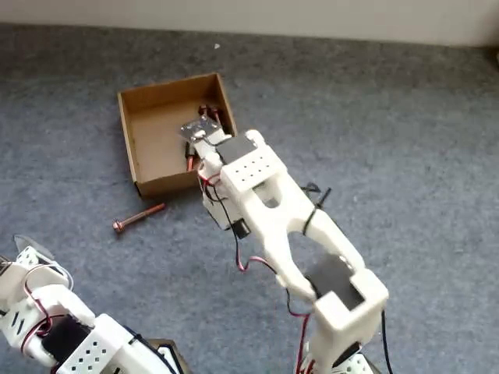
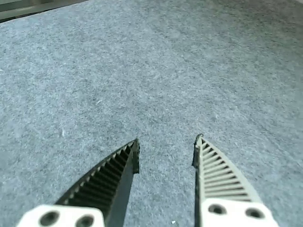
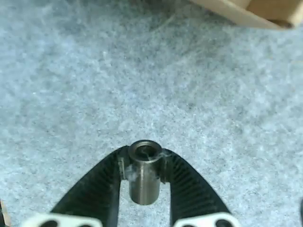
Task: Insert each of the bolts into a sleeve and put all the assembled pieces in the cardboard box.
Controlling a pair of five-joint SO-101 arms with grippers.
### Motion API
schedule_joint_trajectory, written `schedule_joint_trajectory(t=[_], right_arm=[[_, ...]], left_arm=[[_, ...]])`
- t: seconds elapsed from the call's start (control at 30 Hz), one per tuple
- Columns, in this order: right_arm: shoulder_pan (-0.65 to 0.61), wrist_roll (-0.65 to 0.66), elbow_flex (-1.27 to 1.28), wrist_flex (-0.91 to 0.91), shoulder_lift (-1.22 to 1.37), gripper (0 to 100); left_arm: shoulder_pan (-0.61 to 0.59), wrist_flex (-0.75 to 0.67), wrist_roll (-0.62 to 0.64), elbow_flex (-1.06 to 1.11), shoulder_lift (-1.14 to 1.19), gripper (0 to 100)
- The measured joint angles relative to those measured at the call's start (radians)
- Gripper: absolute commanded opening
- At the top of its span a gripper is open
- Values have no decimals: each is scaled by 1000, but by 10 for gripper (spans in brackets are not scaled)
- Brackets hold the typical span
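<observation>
Lying loose on the carpet, just outside the near wall of the box, one bolt is seen without a sleeve. Some copper-coloured pieces are seen inside the box near its right wall; whether they are fully assembled cannot be told. The task is judged partly done: at least this bolt is left to be sleeved and boxed. The left gripper is held low over bare carpet with its jaws apart and nothing between them. The right gripper is clamped on a metal sleeve, which is held upright with its bore showing, above the carpet near the box.
</observation>
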Motion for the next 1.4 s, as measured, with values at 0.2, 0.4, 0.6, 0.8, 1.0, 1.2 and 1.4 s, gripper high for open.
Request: schedule_joint_trajectory(t=[0.2,0.4,0.6,0.8,1.0,1.2,1.4], right_arm=[[32,-6,282,-74,-276,5],[146,-78,457,-81,-483,5],[242,-152,628,-198,-614,5],[322,-210,799,-370,-674,5],[374,-247,902,-470,-694,5],[399,-253,988,-548,-758,5],[397,-253,1068,-598,-848,5]], left_arm=[[190,2,-130,0,0,203],[370,120,-284,-83,0,203],[508,279,-390,-232,-2,203],[598,419,-520,-330,-3,205],[615,459,-600,-381,44,207],[615,459,-611,-546,344,207],[655,459,-621,-733,706,254]])
